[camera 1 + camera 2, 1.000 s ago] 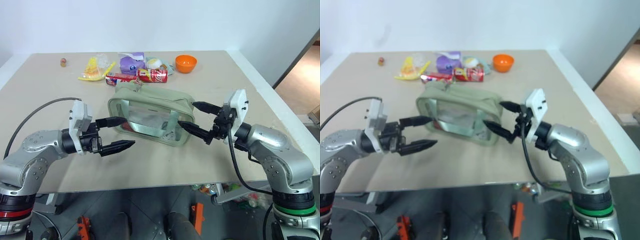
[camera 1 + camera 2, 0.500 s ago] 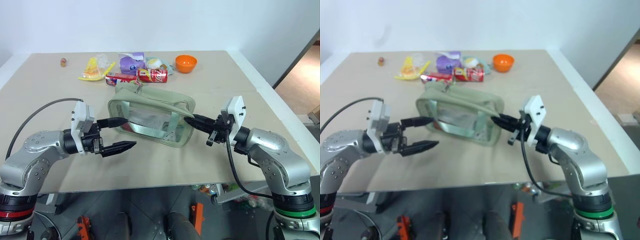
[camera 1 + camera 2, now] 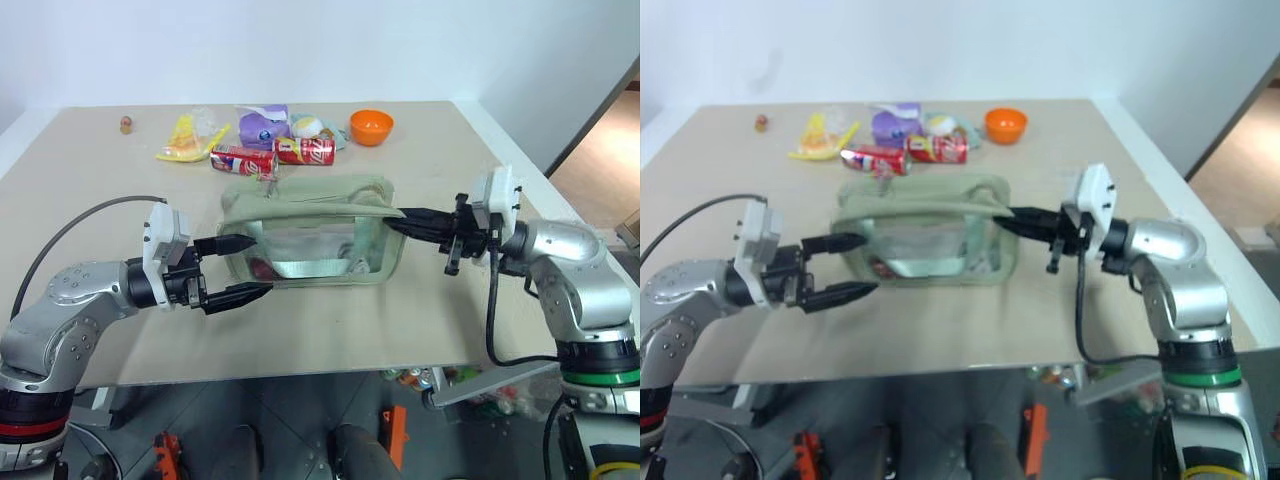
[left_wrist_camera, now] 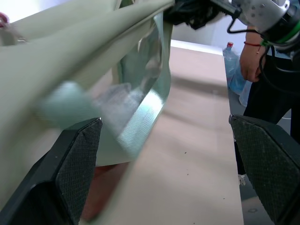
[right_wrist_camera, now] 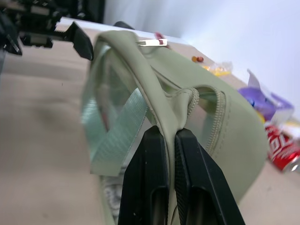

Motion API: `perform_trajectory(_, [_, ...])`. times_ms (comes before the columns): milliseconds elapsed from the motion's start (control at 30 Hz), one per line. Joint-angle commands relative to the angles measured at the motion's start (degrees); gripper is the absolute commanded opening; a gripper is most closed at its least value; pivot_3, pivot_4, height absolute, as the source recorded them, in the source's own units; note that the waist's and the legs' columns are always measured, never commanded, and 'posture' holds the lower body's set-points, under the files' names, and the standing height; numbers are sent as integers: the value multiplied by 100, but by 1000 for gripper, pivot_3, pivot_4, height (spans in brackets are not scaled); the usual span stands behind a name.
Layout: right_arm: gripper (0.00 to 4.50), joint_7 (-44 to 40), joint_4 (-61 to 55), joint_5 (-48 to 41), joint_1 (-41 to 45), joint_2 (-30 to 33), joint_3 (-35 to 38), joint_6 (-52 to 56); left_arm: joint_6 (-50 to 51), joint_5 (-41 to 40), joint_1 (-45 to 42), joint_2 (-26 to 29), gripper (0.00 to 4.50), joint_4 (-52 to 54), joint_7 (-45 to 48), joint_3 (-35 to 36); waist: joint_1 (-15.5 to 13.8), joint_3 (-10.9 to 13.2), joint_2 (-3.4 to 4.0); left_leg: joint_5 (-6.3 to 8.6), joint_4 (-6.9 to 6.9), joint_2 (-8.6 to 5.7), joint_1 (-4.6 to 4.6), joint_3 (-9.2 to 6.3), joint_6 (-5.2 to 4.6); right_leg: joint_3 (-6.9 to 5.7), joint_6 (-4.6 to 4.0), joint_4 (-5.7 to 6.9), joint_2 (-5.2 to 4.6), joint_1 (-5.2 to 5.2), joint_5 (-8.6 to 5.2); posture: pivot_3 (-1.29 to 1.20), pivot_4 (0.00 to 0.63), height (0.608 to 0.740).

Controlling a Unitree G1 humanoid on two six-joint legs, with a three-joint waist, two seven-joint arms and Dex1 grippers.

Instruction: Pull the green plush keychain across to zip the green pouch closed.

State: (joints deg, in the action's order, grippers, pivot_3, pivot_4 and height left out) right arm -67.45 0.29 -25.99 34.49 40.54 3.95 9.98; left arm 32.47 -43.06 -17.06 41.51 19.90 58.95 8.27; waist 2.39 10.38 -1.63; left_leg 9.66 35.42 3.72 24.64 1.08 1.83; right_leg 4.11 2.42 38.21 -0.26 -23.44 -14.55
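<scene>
On the beige table (image 3: 420, 300), head views: one green pouch (image 3: 310, 235) lies near the middle, its clear window facing the robot, between two grippers. Right gripper (image 3: 398, 217) is clenched on the pouch's right upper edge, pinching the fabric; left gripper (image 3: 243, 268) stands spread wide at the pouch's left end, one finger before the window's upper corner and one just below the lower edge, grasping nothing. Behind the pouch lie two red cans (image 3: 275, 154), one orange bowl (image 3: 371, 126), one yellow packet (image 3: 186, 139) and one purple packet (image 3: 264, 125); whether the green plush keychain is among what shows cannot be told. Left wrist view: two fingers (image 4: 75, 159) stand far apart, the pouch's window and fabric close beside one of them, and one person (image 4: 255, 70) stands beyond the table's edge. Right wrist view: two fingers (image 5: 147, 180) press together on a fold of the pouch's rim beside the open zip teeth (image 5: 218, 117); one pale webbing strap (image 5: 119, 138) crosses the window.
</scene>
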Motion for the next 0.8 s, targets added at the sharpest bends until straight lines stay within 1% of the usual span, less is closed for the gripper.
perform_trajectory(33, [63,-276,208,10,238,18,28,-340,-74,-28,39,53,4500,222,-32,126,0,0,0,1,-1,0,1,0,0,0,-1,0,0,0,-1,0,150,740])
perform_trajectory(200, [63,-312,211,151,42,-38,-126,-406,-39,-67,89,57,4500,330,-114,184,19,0,0,3,-2,1,-1,0,-2,0,-3,1,0,-1,-2,0,150,740])
perform_trajectory(300, [63,-147,-47,137,-166,-32,-143,-210,202,-392,46,56,4500,375,-393,479,30,0,0,3,-1,2,-7,0,-2,1,-5,3,3,2,-1,0,150,740])
perform_trajectory(400, [63,28,-258,102,-320,-26,-97,-62,545,-927,24,176,4500,417,-643,963,43,0,0,3,0,8,-14,0,-2,2,-8,9,9,3,2,0,150,740])
perform_trajectory(500, [63,115,-341,108,-374,-32,-91,-8,691,-1094,-88,371,4500,362,-753,1217,44,0,0,2,0,8,-19,0,-2,5,-10,14,12,3,3,0,150,740])
perform_trajectory(633, [63,182,-375,112,-340,-60,-133,47,467,-791,-476,435,4500,-41,-819,1152,38,0,0,0,4,7,-25,2,0,5,-8,15,10,12,4,0,150,740])
perform_trajectory(800, [63,214,-336,144,-270,-84,-150,61,-200,0,-464,231,4500,-244,-871,800,41,0,0,0,-2,7,-31,13,0,14,-9,15,12,9,4,0,150,740])
